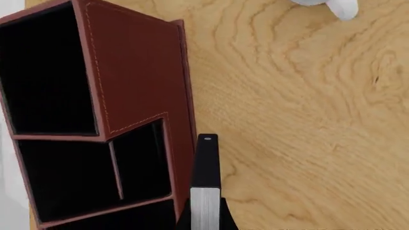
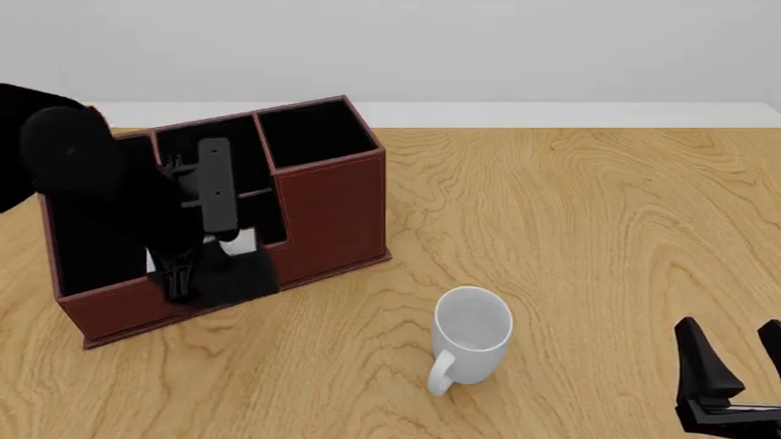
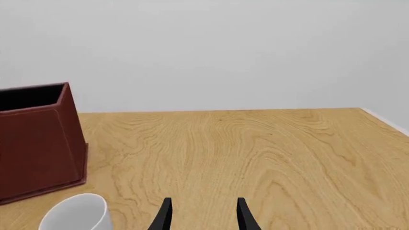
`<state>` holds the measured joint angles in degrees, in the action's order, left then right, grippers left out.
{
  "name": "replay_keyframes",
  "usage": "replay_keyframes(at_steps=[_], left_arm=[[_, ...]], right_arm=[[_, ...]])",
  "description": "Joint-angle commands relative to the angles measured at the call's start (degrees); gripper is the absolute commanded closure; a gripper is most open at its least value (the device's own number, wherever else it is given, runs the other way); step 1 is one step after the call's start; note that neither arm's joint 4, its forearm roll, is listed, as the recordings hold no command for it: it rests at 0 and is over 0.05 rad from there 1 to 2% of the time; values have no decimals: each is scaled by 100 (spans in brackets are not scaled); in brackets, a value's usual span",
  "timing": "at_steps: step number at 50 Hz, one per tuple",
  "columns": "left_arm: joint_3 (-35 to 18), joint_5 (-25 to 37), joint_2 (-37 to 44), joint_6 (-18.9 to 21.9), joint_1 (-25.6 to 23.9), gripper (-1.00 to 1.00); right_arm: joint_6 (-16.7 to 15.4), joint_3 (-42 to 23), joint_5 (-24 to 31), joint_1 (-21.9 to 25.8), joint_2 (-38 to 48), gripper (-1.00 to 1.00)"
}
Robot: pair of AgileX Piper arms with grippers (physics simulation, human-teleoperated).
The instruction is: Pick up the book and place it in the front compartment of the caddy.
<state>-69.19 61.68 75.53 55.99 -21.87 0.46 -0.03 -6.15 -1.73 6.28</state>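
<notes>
Down at the left jaws (image 1: 206,221), the book (image 1: 206,179) is clamped by its upper end, black cover and grey-white page edge running straight out ahead of the fingers. Just beside it, on the side of the jaws toward the counter's edge, stands the reddish-brown caddy (image 1: 137,76), its black cells open toward the wrist camera; the book is outside the stitched wall, not in any cell. In the front view the left arm (image 2: 86,183) hangs over the caddy (image 2: 329,201) and hides much of its near cells, with the book (image 2: 232,274) low against the front wall. Farther out from these jaws, toward the other arm, a white mug (image 2: 470,334) stands upright on the counter (image 2: 586,229), well apart from the caddy. The right jaws (image 2: 732,366) are spread open and grip nothing, hovering low near the counter's near edge, with the mug (image 3: 73,213) just off to one side ahead of them. Pale wood grain covers the whole counter, and beyond its far edge is a plain light-grey wall (image 3: 223,48).
</notes>
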Motion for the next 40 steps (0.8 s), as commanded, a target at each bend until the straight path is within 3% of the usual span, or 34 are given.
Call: replay_keyframes(at_steps=[1, 7, 12, 15, 20, 23, 30, 40], left_arm=[[-933, 810, -39, -264, -239, 100], [-1192, 822, -32, -242, -194, 100], [-1132, 822, -132, 172, 92, 100], [-1410, 822, -87, 189, 150, 100], [-1343, 822, -153, 439, 293, 100], [-1538, 822, -106, 316, 188, 100], [-2045, 822, 17, 669, 475, 100], [-2649, 822, 393, 789, 661, 100]], right_arm=[[86, -3, 32, -4, -59, -100], [118, -5, 10, 11, -43, -100], [174, -9, 69, 21, -115, -100], [188, -13, 116, 8, -170, -100], [214, -16, 117, 9, -174, -100], [230, -20, 121, 15, -181, -100], [261, -28, 180, 2, -243, -100], [264, -23, 242, -11, -312, -100]])
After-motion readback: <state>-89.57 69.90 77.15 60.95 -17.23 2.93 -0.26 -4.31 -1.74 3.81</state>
